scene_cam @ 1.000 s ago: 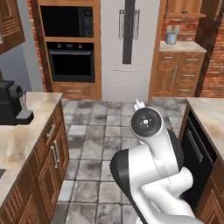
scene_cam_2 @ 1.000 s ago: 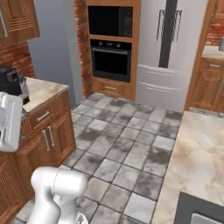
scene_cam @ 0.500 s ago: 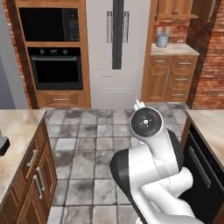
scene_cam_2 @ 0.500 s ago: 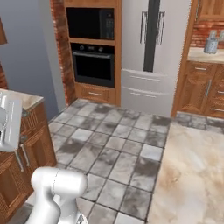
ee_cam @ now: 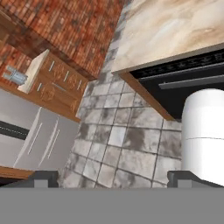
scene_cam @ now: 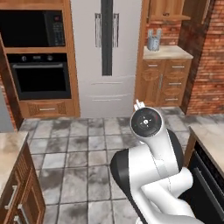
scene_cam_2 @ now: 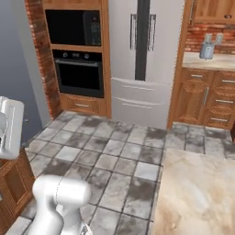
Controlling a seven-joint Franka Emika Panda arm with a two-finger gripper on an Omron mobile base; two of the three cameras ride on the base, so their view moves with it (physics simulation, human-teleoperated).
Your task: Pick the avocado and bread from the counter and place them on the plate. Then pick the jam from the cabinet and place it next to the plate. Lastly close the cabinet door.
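A beige mottled counter (scene_cam_2: pixel 198 193) fills the lower right of the right base view. Its edge shows at the right of the left base view (scene_cam: pixel 211 131) and at the top of the hand view (ee_cam: pixel 170 26). The avocado, bread, plate and jam are out of view. My gripper (ee_cam: pixel 116 178) is open in the hand view, its two dark fingertips (ee_cam: pixel 46 177) wide apart with nothing between them, looking down at the grey tiled floor. The arm is folded, with its wrist disc (scene_cam: pixel 147 122) facing the camera.
Ahead stand a steel fridge (scene_cam: pixel 107 57), a built-in oven (scene_cam: pixel 39 81) and brown cupboards with a grey holder (scene_cam: pixel 154 41) on top. A black appliance front (ee_cam: pixel 188 83) sits under the near counter. Another counter corner (scene_cam: pixel 8 153) is at lower left. Open floor lies between.
The whole scene has slid left in both base views, so the base has turned right. The black machine on the left counter has left the picture. The arm keeps its pose.
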